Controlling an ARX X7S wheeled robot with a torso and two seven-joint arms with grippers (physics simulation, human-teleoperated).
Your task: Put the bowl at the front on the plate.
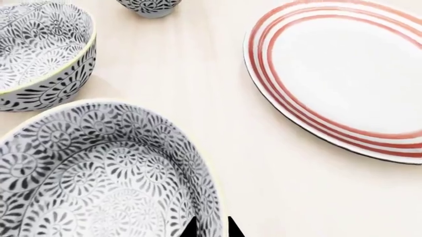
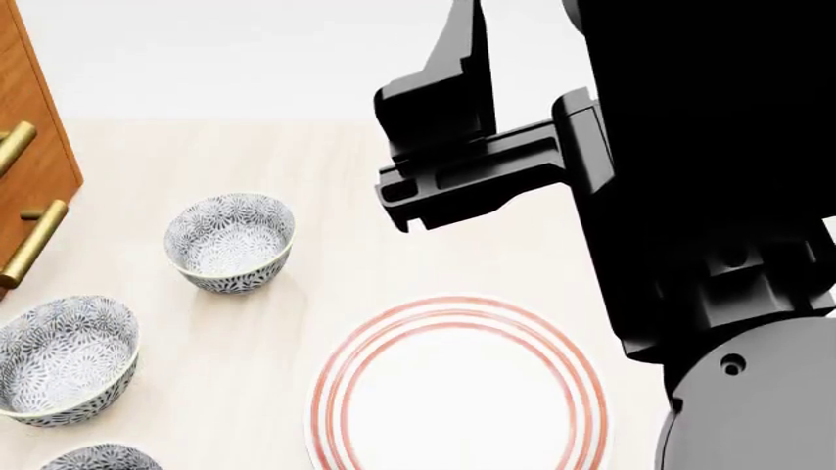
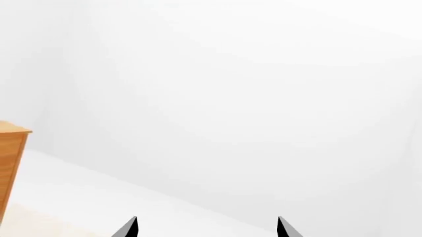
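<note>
Straddling bowl (image 1: 99,173) rim, left pincer (image 1: 212,228) (grip unclear); plate (image 1: 349,74) apart, right pincer (image 3: 207,228) released.

You are working in a simulated home dining or kitchen corner, plainly rendered. A pale wood-grain tabletop (image 2: 340,245) carries tableware: three patterned ceramic bowls, one far (image 2: 230,241), one nearer on the left (image 2: 66,358) and one at the near edge (image 2: 102,457), plus a red-ringed plate (image 2: 457,392) to their right. At the far left stands a wooden cabinet (image 2: 33,147) with brass bar handles (image 2: 33,243). Behind everything you see only blank white wall (image 3: 231,98).
</note>
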